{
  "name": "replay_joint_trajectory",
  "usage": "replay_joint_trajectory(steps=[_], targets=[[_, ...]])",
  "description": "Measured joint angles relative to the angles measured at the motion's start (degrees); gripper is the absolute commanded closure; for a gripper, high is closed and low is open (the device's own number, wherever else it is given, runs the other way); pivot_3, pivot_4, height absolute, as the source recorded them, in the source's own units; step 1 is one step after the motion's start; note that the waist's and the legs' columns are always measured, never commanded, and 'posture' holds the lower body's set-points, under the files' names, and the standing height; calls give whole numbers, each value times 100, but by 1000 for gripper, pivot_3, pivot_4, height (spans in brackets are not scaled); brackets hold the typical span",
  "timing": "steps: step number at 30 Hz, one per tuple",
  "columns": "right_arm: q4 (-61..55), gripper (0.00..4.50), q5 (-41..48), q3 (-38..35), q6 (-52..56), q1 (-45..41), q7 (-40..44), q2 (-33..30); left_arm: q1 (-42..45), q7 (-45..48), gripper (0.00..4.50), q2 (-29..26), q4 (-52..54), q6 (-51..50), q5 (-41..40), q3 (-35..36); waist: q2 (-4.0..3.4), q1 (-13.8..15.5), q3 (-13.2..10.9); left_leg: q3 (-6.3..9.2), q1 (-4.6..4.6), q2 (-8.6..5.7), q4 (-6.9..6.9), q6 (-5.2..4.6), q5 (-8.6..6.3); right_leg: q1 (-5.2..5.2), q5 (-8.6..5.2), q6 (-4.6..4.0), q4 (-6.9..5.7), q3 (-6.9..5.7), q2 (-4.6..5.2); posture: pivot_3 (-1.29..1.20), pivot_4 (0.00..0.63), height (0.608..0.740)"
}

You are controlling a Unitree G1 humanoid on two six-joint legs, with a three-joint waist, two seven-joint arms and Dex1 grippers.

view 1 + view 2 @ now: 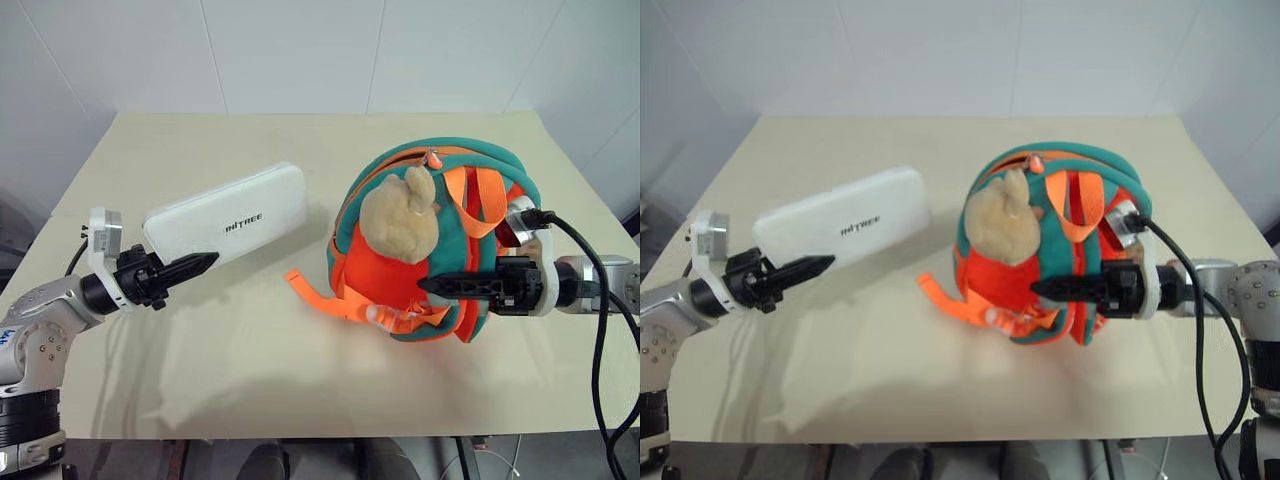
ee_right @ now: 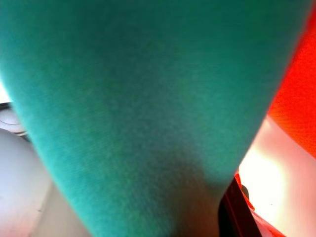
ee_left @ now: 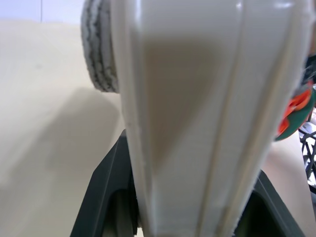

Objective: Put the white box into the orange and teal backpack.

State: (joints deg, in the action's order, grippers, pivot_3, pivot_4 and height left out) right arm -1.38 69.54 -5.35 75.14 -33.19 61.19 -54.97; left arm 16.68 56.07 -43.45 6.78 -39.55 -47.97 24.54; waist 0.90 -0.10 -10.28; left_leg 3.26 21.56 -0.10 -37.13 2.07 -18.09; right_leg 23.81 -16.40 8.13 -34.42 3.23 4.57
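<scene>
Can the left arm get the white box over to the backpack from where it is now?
Probably yes. The left tool grips the white box at its near end, and bare table lies between it and the orange and teal backpack. The right tool is shut on the teal fabric.

Near end of white box (image 1: 228, 222) hidden behind left gripper (image 1: 196, 266) fingers. In left wrist view box runs off frame past top edge, fingertips covered. Right gripper (image 1: 440, 285) tips lost against orange and teal backpack (image 1: 440, 240) fabric; what they pinch unclear. Backpack opening not discernible. Right wrist view: close blurred teal cloth, fingers covered. Right arm's cable (image 1: 600, 330) cut by frame edge.
</scene>
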Motion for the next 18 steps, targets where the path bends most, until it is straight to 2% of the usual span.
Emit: replay_joint_trajectory(steps=[7, 12, 18], targets=[[186, 3925, -637, 198, -302, 38, 380, 148, 188, -484, 3055, -1, 669, -547, -989, 349, 0, -1, 0, 0, 0, -1, -6, 1, -1, 0, 0, 0, 1, 0, -1, 0, 150, 740], [194, 3925, -904, 292, -384, 11, 457, 304, 600, -848, 3055, -22, 706, -903, -1773, 474, 0, -3, 0, -1, -8, -4, -19, 4, 0, -4, 0, 0, -5, 2, -2, 0, 150, 740], [184, 3925, -1097, 296, -385, 2, 522, 422, 898, -412, 3055, -238, 597, -1147, -1848, -77, 0, -9, 0, -3, -11, -5, -20, 6, 2, -5, 0, 0, -9, 2, -6, 0, 150, 740]])
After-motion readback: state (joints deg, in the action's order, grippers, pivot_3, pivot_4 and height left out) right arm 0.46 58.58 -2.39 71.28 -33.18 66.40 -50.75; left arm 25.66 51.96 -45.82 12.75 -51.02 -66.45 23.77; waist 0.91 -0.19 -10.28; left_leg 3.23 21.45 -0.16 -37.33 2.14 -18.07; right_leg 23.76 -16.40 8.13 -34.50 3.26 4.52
